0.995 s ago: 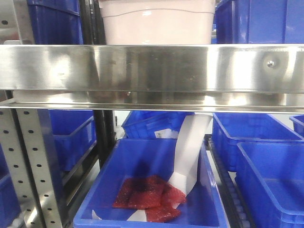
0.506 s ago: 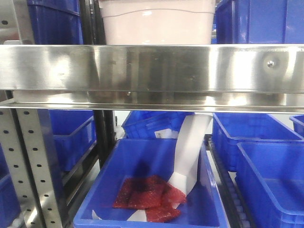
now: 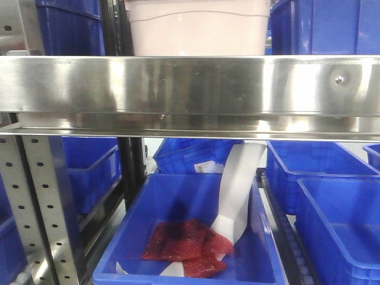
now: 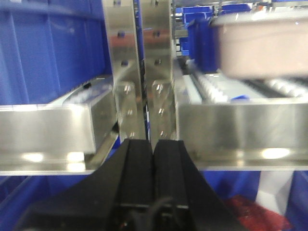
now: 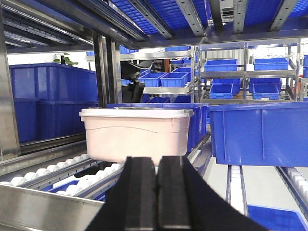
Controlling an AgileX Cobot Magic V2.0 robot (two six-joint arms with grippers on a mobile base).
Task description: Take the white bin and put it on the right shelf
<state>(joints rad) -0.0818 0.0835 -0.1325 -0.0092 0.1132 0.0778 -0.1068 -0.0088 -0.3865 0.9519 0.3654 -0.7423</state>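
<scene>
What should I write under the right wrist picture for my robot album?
The shut right gripper faces the white bin sitting on the rollers beside a blue crate.

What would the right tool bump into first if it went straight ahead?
Most likely the white bin: it sits on the rollers directly beyond the shut right tool, with nothing visible between them, though depth is hard to judge.

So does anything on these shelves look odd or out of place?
One thing: in the lower blue crate, a white sheet droops from under the steel shelf onto red packets. The white bin sits squarely on the rollers.
</scene>
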